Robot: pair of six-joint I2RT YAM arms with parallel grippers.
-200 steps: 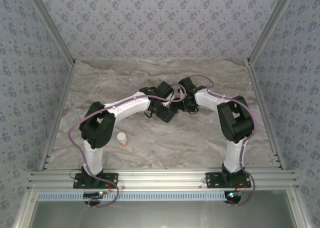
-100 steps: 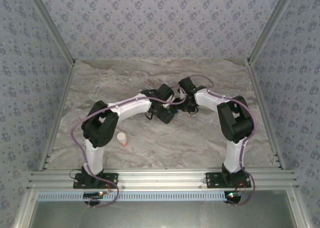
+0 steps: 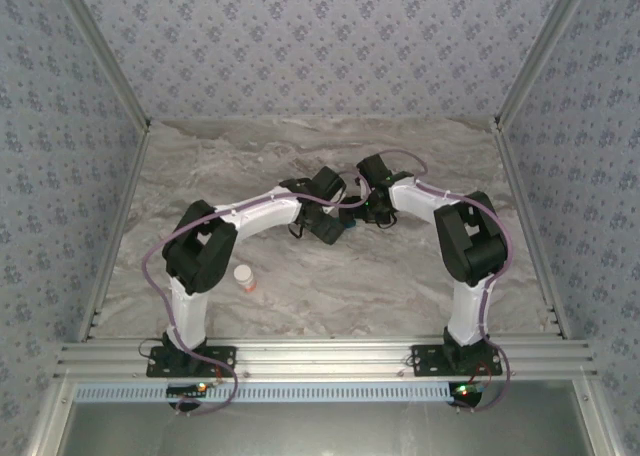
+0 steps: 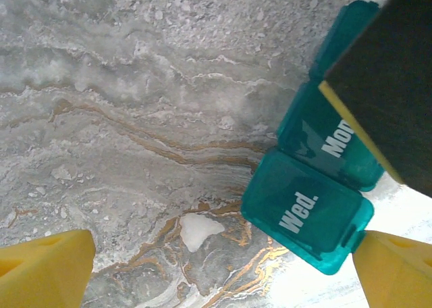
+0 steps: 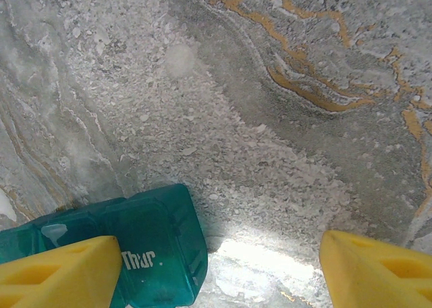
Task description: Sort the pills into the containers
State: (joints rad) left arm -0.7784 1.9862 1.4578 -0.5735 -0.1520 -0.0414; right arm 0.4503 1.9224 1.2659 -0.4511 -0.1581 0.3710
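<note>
Marble-veined surface [image 3: 400, 276] between patterned walls [image 3: 320, 46], seen from above: the left arm [image 3: 250, 214] and the right arm [image 3: 440, 208] bend inward until their wrists almost meet at mid-surface. A white-capped bottle [image 3: 243, 276] stands well apart from both sets of fingers, near the left arm's elbow. From this height the arms' heads cover whatever lies under them.

Left wrist view: the left fingers [image 4: 44, 267], yellow-tipped, are released and spread wide, grasping nothing. A small white patch of the marble pattern shows on the bare surface between them. The teal pill box [image 4: 307, 210] lies just inside the tip at the view's right, its lids lettered "Wed." and "Mon". A dark block with a yellow edge [image 4: 391, 85] overlaps the box's far part.

Right wrist view: the right fingers [image 5: 378, 267] are also released and wide apart, with part of the box and bare surface between the tips. The box's end, lettered "Thur.", sits partly behind the tip at the view's left; whether the two touch cannot be told.
</note>
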